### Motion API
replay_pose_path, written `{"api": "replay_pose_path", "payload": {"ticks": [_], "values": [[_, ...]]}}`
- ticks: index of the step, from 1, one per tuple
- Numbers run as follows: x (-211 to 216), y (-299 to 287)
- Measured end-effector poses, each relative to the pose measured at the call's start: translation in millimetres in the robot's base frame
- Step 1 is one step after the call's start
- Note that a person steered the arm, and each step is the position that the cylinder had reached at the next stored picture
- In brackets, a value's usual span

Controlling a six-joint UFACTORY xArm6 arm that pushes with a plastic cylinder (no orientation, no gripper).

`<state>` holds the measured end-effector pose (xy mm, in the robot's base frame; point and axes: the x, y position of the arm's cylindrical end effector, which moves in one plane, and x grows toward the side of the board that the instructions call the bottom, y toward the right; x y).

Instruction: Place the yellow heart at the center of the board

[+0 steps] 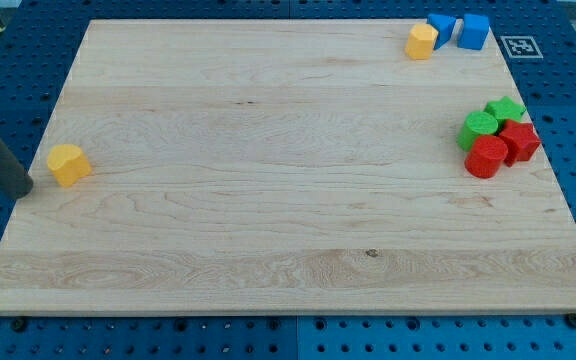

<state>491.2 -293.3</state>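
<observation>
A yellow block (68, 164), which may be the heart, lies near the board's left edge, about halfway down. My tip (24, 187) is at the board's left edge, just left of and slightly below this block, with a small gap between them. The dark rod rises from the tip toward the view's upper left. A second yellow block (421, 41), with flat angular sides, sits near the board's top right corner.
Two blue blocks (441, 28) (474, 31) lie beside the top-right yellow block. At the right edge, two green blocks (479, 129) (505, 109) and two red blocks (486, 157) (518, 141) are clustered together. The wooden board (268, 200) lies on a blue pegboard table.
</observation>
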Motion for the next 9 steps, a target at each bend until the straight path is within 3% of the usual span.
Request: {"api": "replay_pose_path", "payload": {"ticks": [2, 5, 7, 9], "values": [[-18.6, 79.0], [-11.6, 76.4], [-32.8, 57.3], [-38.6, 99.0]]}}
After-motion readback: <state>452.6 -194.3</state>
